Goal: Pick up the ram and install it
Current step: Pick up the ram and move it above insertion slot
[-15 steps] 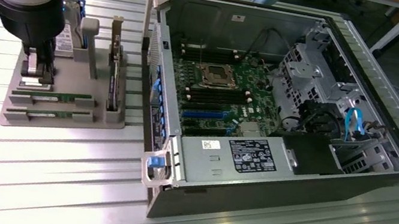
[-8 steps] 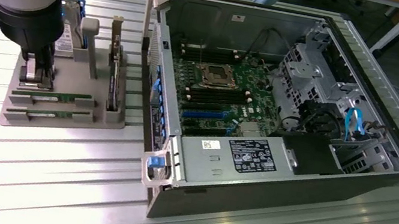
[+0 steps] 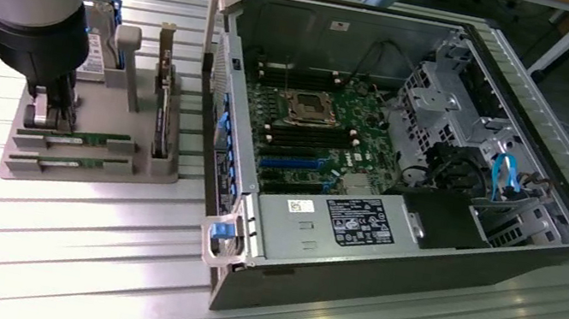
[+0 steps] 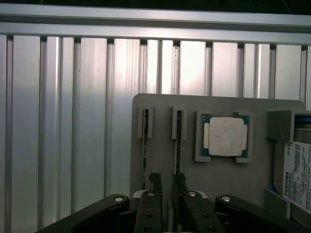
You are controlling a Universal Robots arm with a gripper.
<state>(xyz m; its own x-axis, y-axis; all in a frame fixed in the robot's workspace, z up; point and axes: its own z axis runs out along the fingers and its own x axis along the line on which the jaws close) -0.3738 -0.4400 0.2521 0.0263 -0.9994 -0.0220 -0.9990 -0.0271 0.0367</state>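
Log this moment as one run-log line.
pincer: open, holding nothing | position: at one end of ram | ram: on edge in grey holder slot, not lifted

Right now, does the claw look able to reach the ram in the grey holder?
Likely yes. The open claw hangs close above the ram, which stands on edge in its grey holder, and nothing lies between them.

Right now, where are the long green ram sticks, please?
The two long green ram sticks stand on edge in the grey holder at the exterior view's left, beside the open black computer case, under the gripper.
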